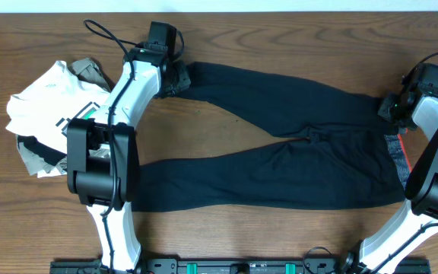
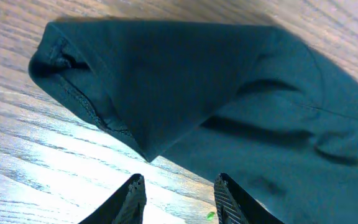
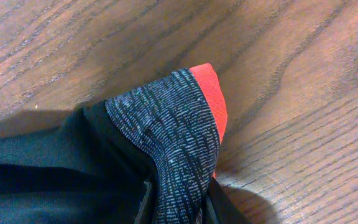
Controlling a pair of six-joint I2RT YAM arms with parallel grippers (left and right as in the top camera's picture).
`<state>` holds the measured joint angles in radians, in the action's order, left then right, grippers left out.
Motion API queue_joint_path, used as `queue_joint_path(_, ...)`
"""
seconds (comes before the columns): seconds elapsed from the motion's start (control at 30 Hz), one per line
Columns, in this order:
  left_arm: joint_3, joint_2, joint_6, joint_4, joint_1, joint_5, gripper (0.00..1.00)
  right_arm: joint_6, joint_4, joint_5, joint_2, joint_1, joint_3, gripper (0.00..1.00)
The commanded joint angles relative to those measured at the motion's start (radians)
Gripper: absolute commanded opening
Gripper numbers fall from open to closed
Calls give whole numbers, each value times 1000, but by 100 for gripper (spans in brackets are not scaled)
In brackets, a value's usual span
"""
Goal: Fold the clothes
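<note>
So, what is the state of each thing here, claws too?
pants, spread flat, unfolded, legs apart
clothes pile, crumpled, unfolded
left claw, open, near the cuff, holding nothing
right claw, shut on the waistband

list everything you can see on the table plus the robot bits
black trousers: 1, black, spread flat across the table's middle
waistband: 1, grey-patterned with an orange edge, at the trousers' right end
white garment: 1, white with green and black stripes, crumpled at the left
tan garment: 1, tan, behind the white one
table: 1, brown wood
left fingers: 2, black, apart beside a leg cuff
right fingers: 2, black, closed on the waistband
</note>
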<state>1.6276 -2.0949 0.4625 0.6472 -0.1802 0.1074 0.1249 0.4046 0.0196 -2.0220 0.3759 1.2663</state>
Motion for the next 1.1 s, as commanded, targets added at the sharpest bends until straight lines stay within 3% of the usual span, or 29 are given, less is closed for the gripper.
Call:
queue_joint_path(0.0, 5, -44, -20, 3, 3, -15, 39, -8, 15, 10, 8, 5, -26, 21)
queue_joint_path(0.33, 5, -89, -21, -44, 7, -15, 39, -8, 16, 10, 8, 5, -26, 21)
queue_joint_path(0.37, 5, -89, -21, -59, 8, -15, 37, -8, 16, 10, 8, 5, -26, 21)
queue_joint_path(0.5, 5, -89, -21, -104, 14, -19, 9, -8, 22, 11, 8, 5, -26, 21)
queue_joint_path(0.53, 5, -89, -21, -114, 16, -31, 6, -8, 22, 11, 8, 5, -26, 21)
queue_joint_path(0.8, 5, -88, -21, -270, 53, -188, 6, -10, 26, 10, 8, 5, -26, 20)
queue_joint_path(0.87, 5, -88, -21, -355, 70, -239, 12, -10, 26, 11, 8, 5, -26, 20)
queue_joint_path(1.0, 5, -88, -5, -482, 104, -250, 57, -10, 30, 10, 8, 4, -26, 20)
queue_joint_path(1.07, 6, -88, 8, -466, 116, -223, 62, -10, 34, 10, 8, 5, -26, 20)
